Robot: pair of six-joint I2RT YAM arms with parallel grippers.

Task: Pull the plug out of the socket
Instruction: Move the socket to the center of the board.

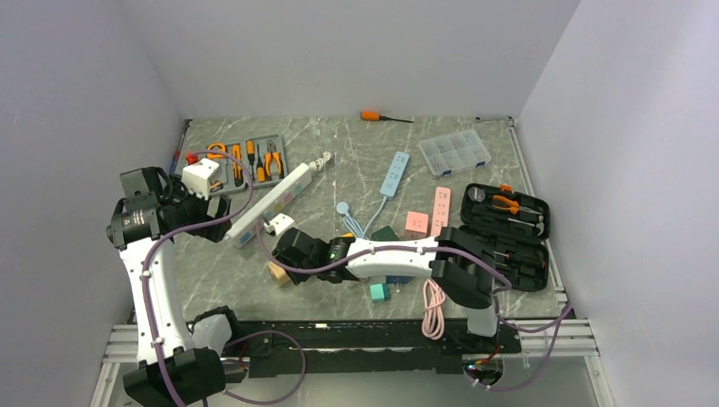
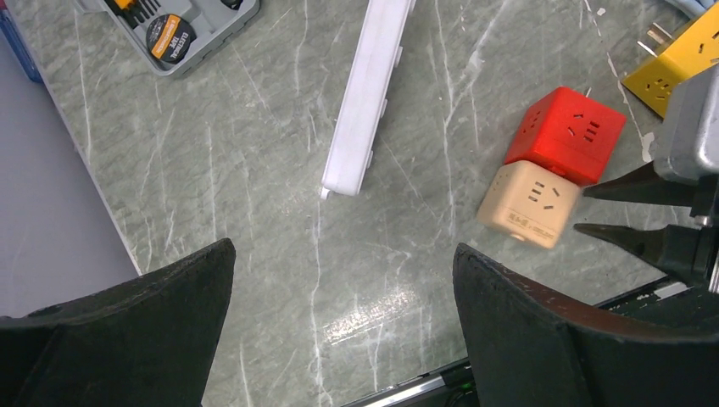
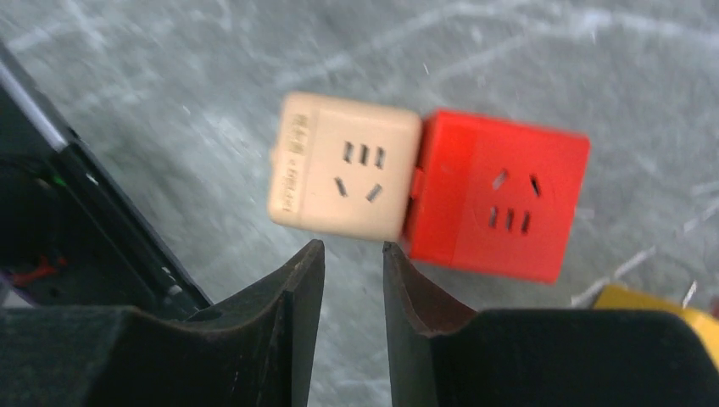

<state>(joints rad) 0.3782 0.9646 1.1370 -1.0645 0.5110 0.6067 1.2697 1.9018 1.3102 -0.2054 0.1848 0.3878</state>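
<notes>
Right gripper point(image 3: 353, 250) fingers a thin gap apart, pinching nothing, tips just short of beige cube point(image 3: 343, 165) plugged against red cube point(image 3: 500, 199) on table point(image 2: 254, 170), join clearest in right wrist view, left gripper point(image 2: 343, 250) spread wide, empty, above white power strip point(image 2: 369, 93)

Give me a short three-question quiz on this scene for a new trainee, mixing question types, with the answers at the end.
1. True or false: the beige cube and the red cube are touching.
2. The right gripper has its jaws: A) clamped on the beige cube; B) narrowly parted and empty, beside the cubes; C) clamped on the red cube.
3. What does the left gripper hold?
Key: 1 true. 2 B. 3 Nothing; its jaws are wide open.
</notes>
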